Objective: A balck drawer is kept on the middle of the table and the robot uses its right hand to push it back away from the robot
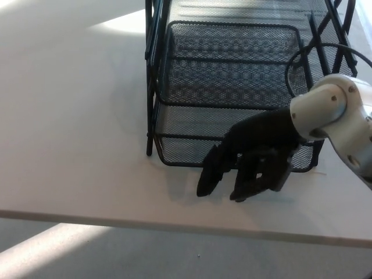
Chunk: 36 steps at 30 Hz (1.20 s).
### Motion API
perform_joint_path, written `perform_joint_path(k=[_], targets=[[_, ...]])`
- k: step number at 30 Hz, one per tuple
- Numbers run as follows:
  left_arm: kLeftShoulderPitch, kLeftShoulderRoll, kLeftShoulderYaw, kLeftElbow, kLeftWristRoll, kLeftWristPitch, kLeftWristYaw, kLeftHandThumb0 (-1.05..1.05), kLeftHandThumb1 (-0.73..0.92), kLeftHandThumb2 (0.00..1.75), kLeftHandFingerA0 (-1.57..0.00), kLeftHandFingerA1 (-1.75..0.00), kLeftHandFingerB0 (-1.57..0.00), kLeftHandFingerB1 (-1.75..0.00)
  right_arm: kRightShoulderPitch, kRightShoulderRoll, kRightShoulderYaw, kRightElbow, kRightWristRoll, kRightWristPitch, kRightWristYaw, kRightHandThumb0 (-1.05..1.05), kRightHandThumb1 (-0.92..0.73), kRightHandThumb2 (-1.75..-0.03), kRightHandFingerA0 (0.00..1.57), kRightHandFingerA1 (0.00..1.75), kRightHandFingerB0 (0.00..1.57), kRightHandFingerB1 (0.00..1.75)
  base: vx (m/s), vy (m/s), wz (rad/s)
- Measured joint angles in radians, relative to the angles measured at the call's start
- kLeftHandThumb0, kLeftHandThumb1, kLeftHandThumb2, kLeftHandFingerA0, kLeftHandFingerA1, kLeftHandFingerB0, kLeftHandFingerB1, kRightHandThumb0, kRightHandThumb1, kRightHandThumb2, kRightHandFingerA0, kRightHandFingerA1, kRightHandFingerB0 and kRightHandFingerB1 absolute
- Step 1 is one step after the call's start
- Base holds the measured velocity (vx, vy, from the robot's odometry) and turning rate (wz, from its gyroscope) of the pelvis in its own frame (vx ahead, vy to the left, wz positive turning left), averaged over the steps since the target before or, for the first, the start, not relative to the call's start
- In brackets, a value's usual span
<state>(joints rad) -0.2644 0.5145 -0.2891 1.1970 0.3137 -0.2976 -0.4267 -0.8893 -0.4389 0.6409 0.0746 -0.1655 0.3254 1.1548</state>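
Basically: wire-mesh drawer (232,87) looks light, stiff, likely slides easily in its rack. Right hand (253,157) at 6 o'clock front rim, fingers loosely spread, holding nothing; push rim centre.

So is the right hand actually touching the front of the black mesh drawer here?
Cannot tell. In the head view the right hand overlaps the drawer front edge, hiding any contact or gap.

Black wire-mesh metal drawer (232,75), smooth matt white table (75,128), matt black hand (250,160), glossy white arm shell (334,110)
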Motion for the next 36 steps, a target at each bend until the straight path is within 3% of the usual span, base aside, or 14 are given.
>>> perform_joint_path(k=[11,19,24,32,36], targets=[[0.0,0.0,0.0,-0.001,-0.001,0.0,0.0,-0.56,0.72,0.62,-0.45,-0.37,-0.29,-0.32,0.144,-0.072,-0.03,-0.365,0.025,0.045,0.026,-0.56,-0.82,-0.65,0.48,0.38,0.34,0.32,0.0,0.0,0.0],[0.001,0.0,-0.001,-0.004,0.0,0.0,0.0,-0.55,0.71,0.62,-0.44,-0.37,-0.3,-0.32,0.39,-0.192,-0.182,-0.583,0.095,0.076,0.035,-0.59,-0.8,-0.64,0.48,0.38,0.35,0.33,0.0,0.0,0.0],[0.002,0.0,0.0,-0.003,-0.001,0.0,0.0,-0.55,0.72,0.62,-0.46,-0.37,-0.3,-0.32,0.559,-0.198,-0.316,-0.523,0.137,0.065,0.009,-0.62,-0.72,-0.63,0.44,0.4,0.32,0.33,0.0,0.0,0.0],[0.005,0.0,0.002,0.0,-0.001,0.0,0.001,-0.56,0.73,0.62,-0.52,-0.39,-0.34,-0.33,0.742,-0.186,-0.485,-0.248,0.176,0.029,-0.066,-0.58,-0.76,-0.63,0.49,0.39,0.36,0.34,0.0,0.0,0.0],[0.005,0.0,0.003,0.002,-0.001,0.0,0.002,-0.57,0.71,0.62,-0.46,-0.38,-0.3,-0.32,0.823,-0.18,-0.535,-0.126,0.177,-0.027,-0.114,-0.6,-0.71,-0.63,0.5,0.39,0.36,0.33,0.0,0.0,0.0]])
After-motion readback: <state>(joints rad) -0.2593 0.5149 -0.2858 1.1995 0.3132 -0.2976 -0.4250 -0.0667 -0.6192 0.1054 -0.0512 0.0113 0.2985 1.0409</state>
